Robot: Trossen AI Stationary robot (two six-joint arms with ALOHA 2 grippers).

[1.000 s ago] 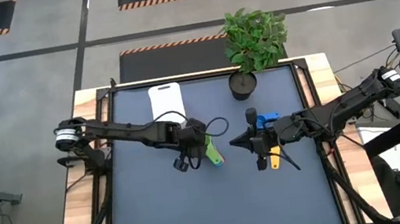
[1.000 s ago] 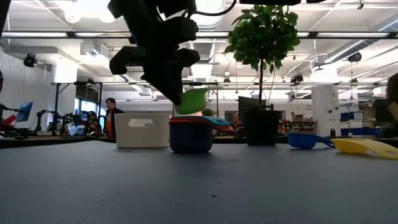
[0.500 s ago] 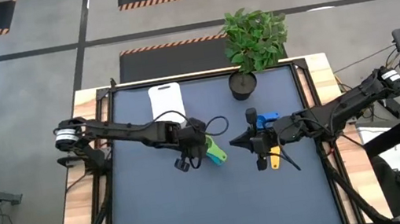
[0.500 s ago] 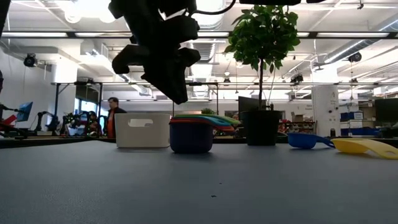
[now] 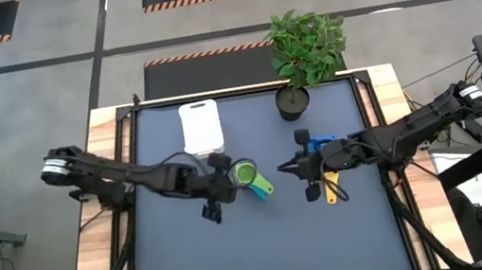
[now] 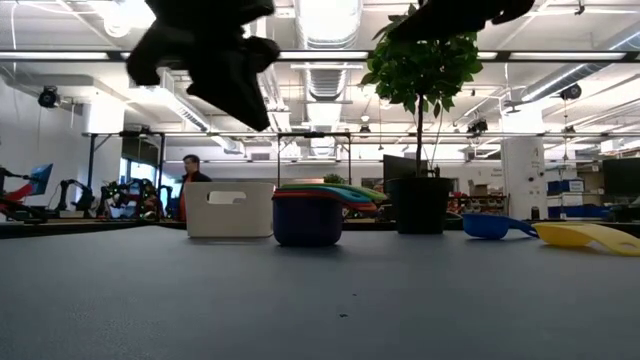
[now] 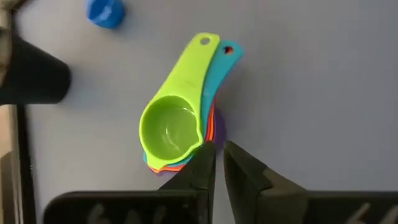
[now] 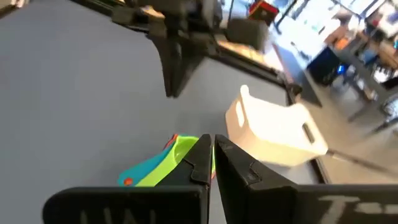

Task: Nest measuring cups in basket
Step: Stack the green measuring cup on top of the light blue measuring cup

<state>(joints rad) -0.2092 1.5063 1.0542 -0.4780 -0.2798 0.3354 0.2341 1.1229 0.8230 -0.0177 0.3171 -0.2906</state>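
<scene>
A nested stack of measuring cups stands on the mat near the middle, with the green cup on top and teal, orange, red and purple below. My left gripper hovers shut just left of the stack and above it. The blue cup and the yellow cup lie on the mat under my right arm. My right gripper is shut in the air, pointing at the stack from the right. The white basket stands at the far edge and holds no cup.
A black pot with a green plant stands at the far edge, right of the basket. The mat's near half is bare. In the low view a person shows in the room behind the table.
My left gripper lowered the green cup onto the nested stack and let it go. It then drew back toward the table's left and near edges and rose. The green cup now sits on top of the stack, its handle over the teal one.
</scene>
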